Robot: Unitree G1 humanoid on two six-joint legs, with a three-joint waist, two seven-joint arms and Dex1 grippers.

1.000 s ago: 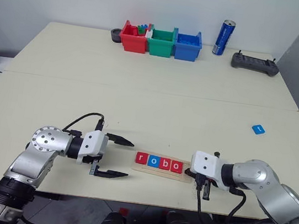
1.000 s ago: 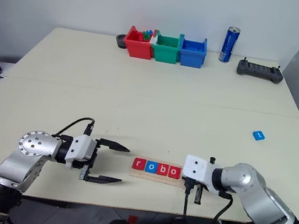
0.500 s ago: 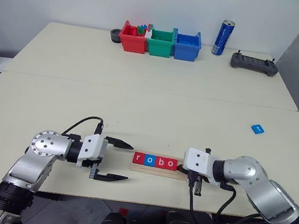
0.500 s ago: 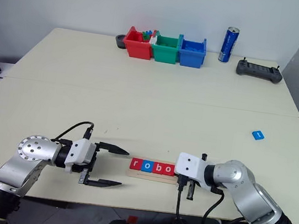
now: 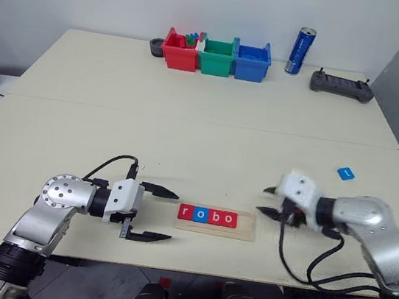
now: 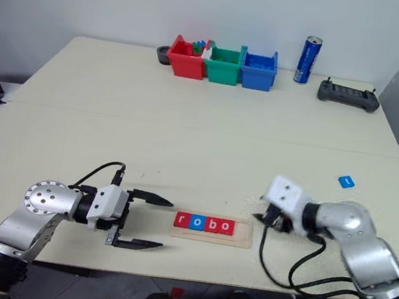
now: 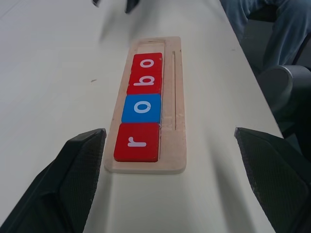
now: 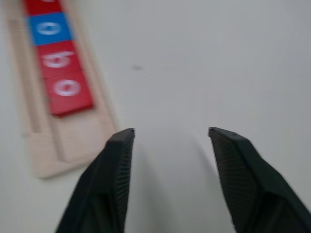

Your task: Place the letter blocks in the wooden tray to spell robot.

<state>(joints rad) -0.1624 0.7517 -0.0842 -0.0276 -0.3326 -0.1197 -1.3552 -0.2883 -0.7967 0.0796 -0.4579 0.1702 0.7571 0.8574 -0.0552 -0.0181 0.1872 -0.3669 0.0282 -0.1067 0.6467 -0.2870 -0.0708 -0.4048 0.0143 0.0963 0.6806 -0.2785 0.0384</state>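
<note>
- Change noted: my right gripper (image 5: 272, 203) has come away from the end of the long pale wooden tray (image 5: 243, 234), where it sat pressed close half a second ago. It now hangs beside that end, apart from it.
- Its jaws, shut a second ago, now stand parted with nothing between them; the right wrist view shows bare bench in the gap between the two black ribbed fingers (image 8: 109, 184).
- I read this as a release: the fourth tile is set and the hand is free for the last one.
- Tray contents, running away from my left jaws: a red square "r" tile (image 7: 137, 142), a blue "o" tile (image 7: 142, 108), a red "b" tile (image 7: 146, 83) and a red "o" tile (image 7: 147, 62). They lie flat, edge to edge, in the shallow groove. The slot nearest my right jaws is unfilled.
- The remaining small blue tile (image 5: 344, 172) lies flat on the bench well beyond my right jaws, on their outer side, well apart from the tray. Its letter is too small to read; by elimination I judge it the "t".
- My left gripper (image 5: 163, 215) hovers just off the "r" end of the tray, jaws wide, holding nothing.
- Materials: the tiles look matt and thin with rounded corners and white lettering; the tray is smooth unfinished wood with rounded corners; the cream bench (image 5: 187, 133) is plain and matt.
</note>
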